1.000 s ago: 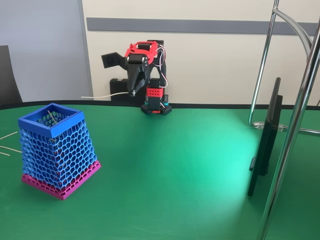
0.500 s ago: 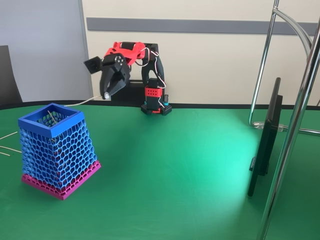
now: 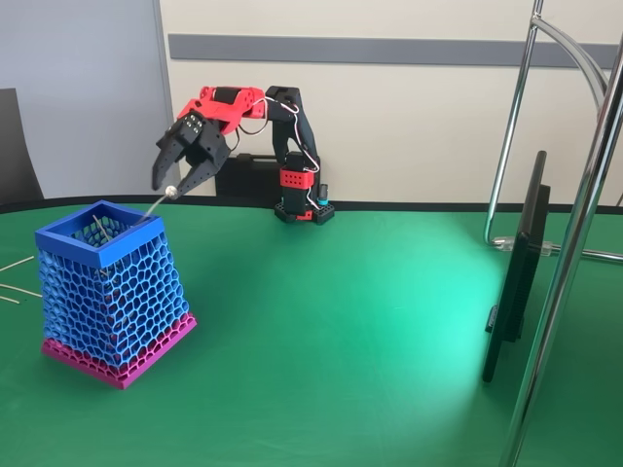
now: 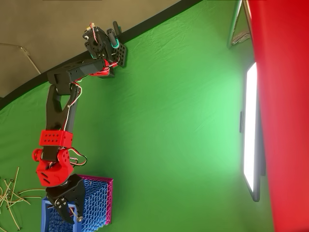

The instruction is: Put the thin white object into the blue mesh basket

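The blue mesh basket (image 3: pixel 117 302) stands at the left of the green table, with a solid blue rim and a pink base band; from overhead the basket (image 4: pixel 99 200) lies at the bottom left. My red and black gripper (image 3: pixel 173 189) hangs just above and right of the rim, opening at the head of the thin white object (image 3: pixel 153 205). The stick slants down to the left, its free end at the basket's opening. Seen from overhead, the gripper (image 4: pixel 73 212) sits over the basket. Several similar sticks lie inside the basket.
Loose thin sticks (image 3: pixel 14 278) lie on the cloth left of the basket, also seen as sticks (image 4: pixel 10 198) from overhead. A dark monitor (image 3: pixel 516 277) and a chrome stand (image 3: pixel 574 224) occupy the right side. The arm's base (image 3: pixel 304 199) is at the table's far edge.
The arm has swung left from above its base to the basket. The stick in the gripper has turned from level to slanting down into the basket's opening.
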Action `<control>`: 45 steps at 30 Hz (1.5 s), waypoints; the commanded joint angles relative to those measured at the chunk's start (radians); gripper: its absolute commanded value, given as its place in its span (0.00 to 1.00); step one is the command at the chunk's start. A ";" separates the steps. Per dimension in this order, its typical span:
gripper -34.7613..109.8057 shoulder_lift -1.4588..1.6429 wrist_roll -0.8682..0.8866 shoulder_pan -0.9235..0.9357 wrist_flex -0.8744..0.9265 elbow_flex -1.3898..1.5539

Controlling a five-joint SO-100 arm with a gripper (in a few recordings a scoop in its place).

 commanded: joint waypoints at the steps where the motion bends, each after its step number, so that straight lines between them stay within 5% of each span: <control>1: 0.46 0.038 0.046 0.005 0.025 -0.011; 11: 0.55 0.276 0.141 -0.046 0.078 0.201; 22: 0.50 0.701 0.110 -0.189 0.061 0.574; 31: 0.25 1.088 -0.083 -0.410 0.048 0.923; 45: 0.24 1.709 -0.523 -0.508 0.173 1.513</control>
